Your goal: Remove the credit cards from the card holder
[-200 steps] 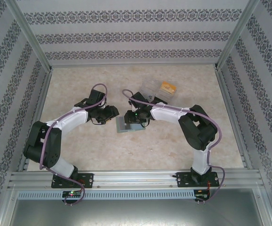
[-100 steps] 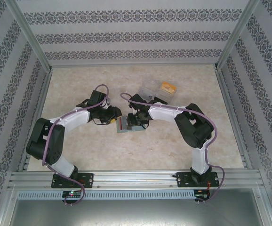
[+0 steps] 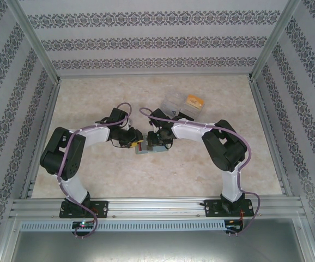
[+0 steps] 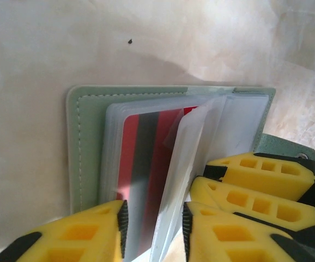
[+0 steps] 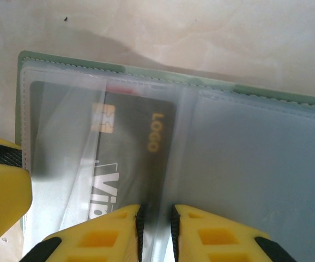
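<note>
The grey-green card holder [image 3: 146, 147] lies open on the table between both grippers. A red credit card [image 4: 146, 158] with a dark stripe sits in a clear sleeve of the card holder [image 4: 84, 142]. My left gripper [image 4: 155, 229] straddles that card's edge and a raised clear leaf, jaws still apart. A dark card [image 5: 141, 153] with gold lettering lies in another sleeve of the card holder [image 5: 255, 164]. My right gripper [image 5: 157, 218] is shut on an upright clear leaf. The right gripper [image 4: 201, 179] also appears beside the left one.
A clear plastic tray [image 3: 174, 102] with an orange item [image 3: 194, 101] beside it stands behind the grippers. Patterned walls and metal rails enclose the table on three sides. The left gripper [image 3: 137, 143] and right gripper [image 3: 156, 139] nearly touch over the holder.
The left arm has swung right onto the card holder and its jaws have narrowed around the red card's edge. The right gripper has moved down and closed on the clear leaf.
</note>
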